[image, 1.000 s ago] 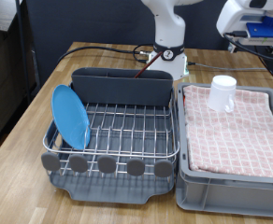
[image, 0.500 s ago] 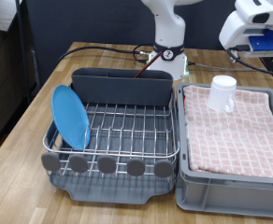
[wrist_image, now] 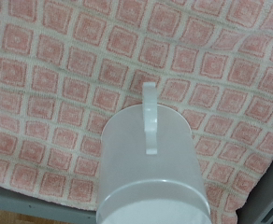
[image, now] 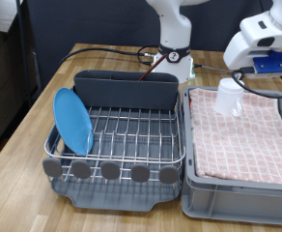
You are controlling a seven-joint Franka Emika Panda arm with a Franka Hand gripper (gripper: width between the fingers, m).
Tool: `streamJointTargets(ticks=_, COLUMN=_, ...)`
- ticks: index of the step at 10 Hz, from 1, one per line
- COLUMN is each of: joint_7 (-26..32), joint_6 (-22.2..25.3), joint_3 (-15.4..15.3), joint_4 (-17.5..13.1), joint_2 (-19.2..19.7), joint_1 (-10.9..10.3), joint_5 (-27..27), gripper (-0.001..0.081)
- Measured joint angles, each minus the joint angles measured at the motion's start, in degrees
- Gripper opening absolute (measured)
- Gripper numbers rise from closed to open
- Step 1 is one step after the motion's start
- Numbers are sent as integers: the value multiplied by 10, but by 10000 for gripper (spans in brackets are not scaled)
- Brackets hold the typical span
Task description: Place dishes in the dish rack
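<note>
I see the wooden table (image: 44, 101) carrying the dish rack (image: 117, 145) at nine o'clock, the grey crate (image: 239, 188) apparently touching at three.

**Room and obstacles around rack and crate**

The blue plate (image: 71, 120) stands on edge at the wire rack's (image: 131, 135) left end in the exterior view; the rest of the wires lie open. The grey caddy (image: 126, 89) walls the far side. On the pink cloth (image: 247, 135), only the white cup (image: 229, 96) stands
</note>
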State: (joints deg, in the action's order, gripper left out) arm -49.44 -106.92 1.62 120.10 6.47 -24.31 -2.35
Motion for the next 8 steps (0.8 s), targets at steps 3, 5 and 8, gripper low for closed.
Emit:
streamJointTargets(ticks=3, joint_7=2, joint_6=-24, joint_3=-2, joint_4=2, joint_2=26, joint_1=0, joint_5=1, gripper=803)
streamJointTargets(ticks=5, joint_7=7, joint_6=-41, joint_3=-2, joint_4=3, joint_2=43, joint_1=0, joint_5=6, gripper=803)
streamJointTargets(ticks=8, joint_7=15, joint_6=-46, joint_3=-2, joint_4=6, joint_2=63, joint_1=0, joint_5=18, gripper=803)
